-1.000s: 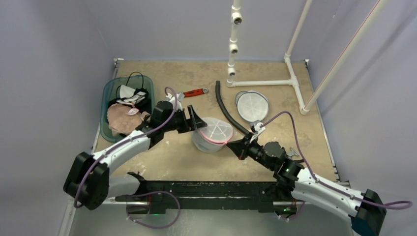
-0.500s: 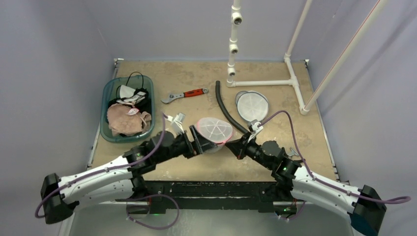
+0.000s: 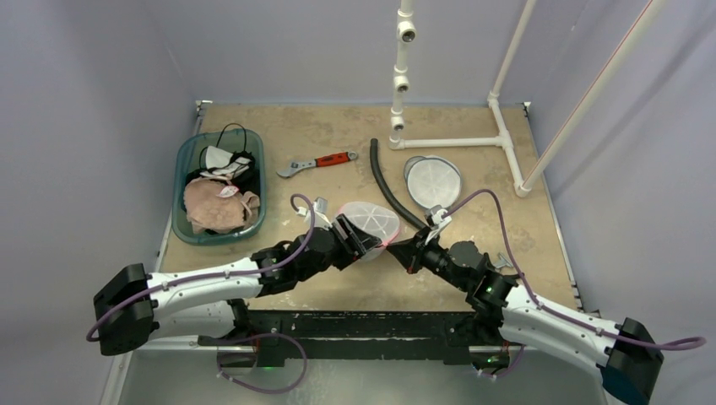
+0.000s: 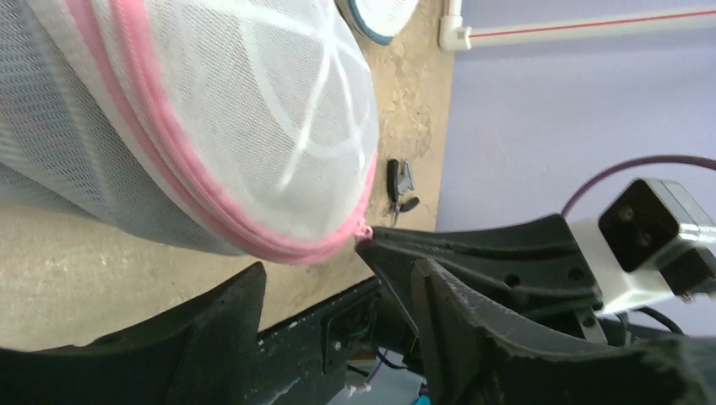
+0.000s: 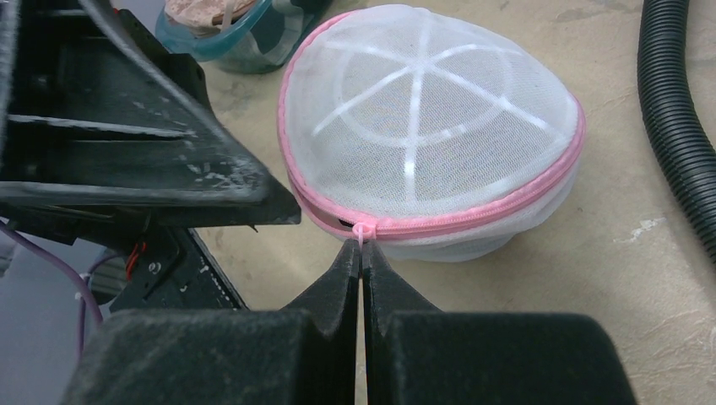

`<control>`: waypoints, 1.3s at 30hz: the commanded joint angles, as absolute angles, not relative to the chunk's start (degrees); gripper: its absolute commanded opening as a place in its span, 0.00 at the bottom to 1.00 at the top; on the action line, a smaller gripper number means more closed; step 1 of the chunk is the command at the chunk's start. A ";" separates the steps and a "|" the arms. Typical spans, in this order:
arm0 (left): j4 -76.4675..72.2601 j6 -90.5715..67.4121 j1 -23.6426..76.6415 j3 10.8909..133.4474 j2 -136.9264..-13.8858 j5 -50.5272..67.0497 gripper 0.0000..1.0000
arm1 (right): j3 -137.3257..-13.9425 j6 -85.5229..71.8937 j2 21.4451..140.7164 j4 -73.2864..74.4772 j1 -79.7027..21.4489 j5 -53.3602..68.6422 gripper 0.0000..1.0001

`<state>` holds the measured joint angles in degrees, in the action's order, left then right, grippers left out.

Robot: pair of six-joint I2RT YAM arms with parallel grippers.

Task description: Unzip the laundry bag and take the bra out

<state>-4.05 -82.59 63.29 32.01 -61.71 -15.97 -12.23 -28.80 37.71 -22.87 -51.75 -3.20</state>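
Note:
The laundry bag (image 3: 370, 222) is a white mesh dome with a pink zipper (image 5: 473, 211) round its rim, lying on the tan table. My right gripper (image 5: 361, 243) is shut on the small pink zipper pull at the bag's near edge. In the top view the right gripper (image 3: 398, 247) sits at the bag's right side. My left gripper (image 4: 336, 274) is open just short of the bag (image 4: 211, 110), with its fingers (image 3: 359, 238) at the bag's near-left side. The zipper looks open a little beside the pull. The bra is hidden; nothing shows through the mesh.
A teal bin (image 3: 187, 160) at the left holds beige and dark garments. A red-handled wrench (image 3: 317, 162), a black hose (image 3: 384, 181), a second round mesh bag (image 3: 432, 180) and a white pipe frame (image 3: 447, 142) lie behind. Both arms meet at the bag.
My left arm has swung from beside the bin toward the near edge and now reaches the bag from the near left. The bag has tipped and shifted slightly. The right gripper stayed put.

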 commanded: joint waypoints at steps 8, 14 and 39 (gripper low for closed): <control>-9.72 -83.58 58.42 33.65 -68.28 -16.11 0.30 | -15.73 -26.57 36.76 -24.61 -51.69 2.69 0.00; -6.51 -80.19 55.19 34.63 -65.45 -15.45 0.00 | -17.72 -27.16 34.87 -21.97 -51.73 0.76 0.00; 4.43 -61.39 44.02 38.93 -56.77 -0.93 0.00 | -13.92 -39.16 34.23 -10.65 -51.76 -19.09 0.00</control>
